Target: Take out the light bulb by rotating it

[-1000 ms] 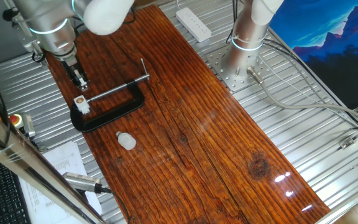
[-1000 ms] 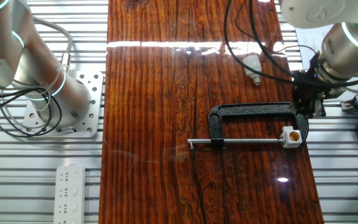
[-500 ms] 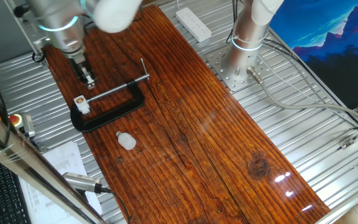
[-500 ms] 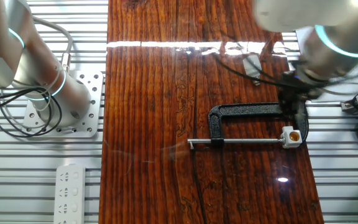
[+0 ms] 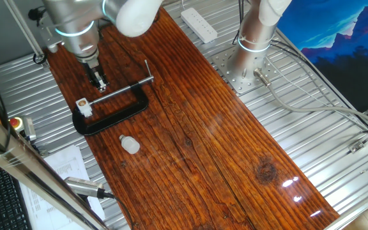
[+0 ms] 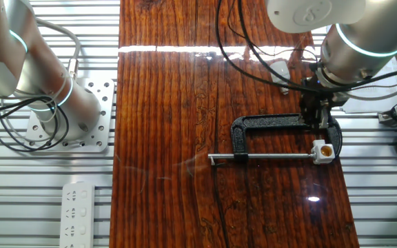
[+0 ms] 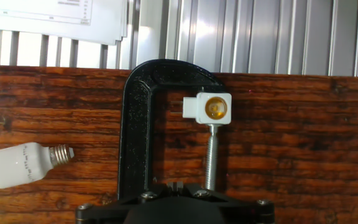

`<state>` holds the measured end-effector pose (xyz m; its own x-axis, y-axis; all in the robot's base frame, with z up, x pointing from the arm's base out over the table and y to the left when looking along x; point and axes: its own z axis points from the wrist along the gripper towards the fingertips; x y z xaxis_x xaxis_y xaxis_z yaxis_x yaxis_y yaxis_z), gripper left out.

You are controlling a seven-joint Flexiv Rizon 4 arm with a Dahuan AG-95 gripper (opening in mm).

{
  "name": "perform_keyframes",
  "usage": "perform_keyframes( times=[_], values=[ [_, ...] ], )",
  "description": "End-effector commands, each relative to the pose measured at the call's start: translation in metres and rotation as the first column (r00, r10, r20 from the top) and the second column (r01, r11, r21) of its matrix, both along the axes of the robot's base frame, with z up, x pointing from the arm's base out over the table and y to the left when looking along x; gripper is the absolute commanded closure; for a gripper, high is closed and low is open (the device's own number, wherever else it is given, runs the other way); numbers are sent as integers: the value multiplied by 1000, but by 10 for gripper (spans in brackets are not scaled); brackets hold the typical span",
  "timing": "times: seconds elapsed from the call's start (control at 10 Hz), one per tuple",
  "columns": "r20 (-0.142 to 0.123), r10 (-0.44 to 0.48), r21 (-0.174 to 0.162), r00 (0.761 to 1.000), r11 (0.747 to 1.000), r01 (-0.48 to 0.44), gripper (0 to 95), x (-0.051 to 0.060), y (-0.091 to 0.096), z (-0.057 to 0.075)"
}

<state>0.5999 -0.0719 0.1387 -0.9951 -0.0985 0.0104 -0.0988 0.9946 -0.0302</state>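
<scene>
- The light bulb (image 5: 130, 145) lies on its side on the brown wooden tabletop (image 5: 197, 134). Nothing holds it.
- In the hand view the light bulb (image 7: 23, 164) is at the left, with its metal screw end pointing toward the black C-clamp (image 7: 138, 124).
- The C-clamp (image 5: 110, 112) lies flat on the tabletop, between the bulb and the arm.
- A small white socket (image 7: 207, 108) sits at the end of the clamp's steel screw rod (image 7: 211, 158). Its round hole looks orange and has no bulb in it.
- The fingers (image 5: 99, 82) hang over the clamp, near the socket (image 5: 84, 107) and well apart from the bulb.
- They hold nothing. They are closed.
- In the other fixed view the black cables (image 6: 253, 52) loop over the tabletop close to the bulb (image 6: 280, 71).
- A white power strip (image 5: 199, 24) lies on the metal frame beside the tabletop.
- A second silver arm base (image 5: 251, 48) stands on the metal frame beside the tabletop.
- Some paper sheets (image 5: 66, 166) lie near the edge by the bulb.
</scene>
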Motion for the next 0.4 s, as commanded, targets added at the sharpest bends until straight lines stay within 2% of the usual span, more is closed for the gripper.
perform_keyframes(
  times=[0.1, 0.4],
  values=[
    [-1, -5, -1, 1000, 1000, 5, 950, -4, 0, -1],
    [-1, -14, 6, 1000, 1000, 14, 950, -4, 1, -2]
  ],
)
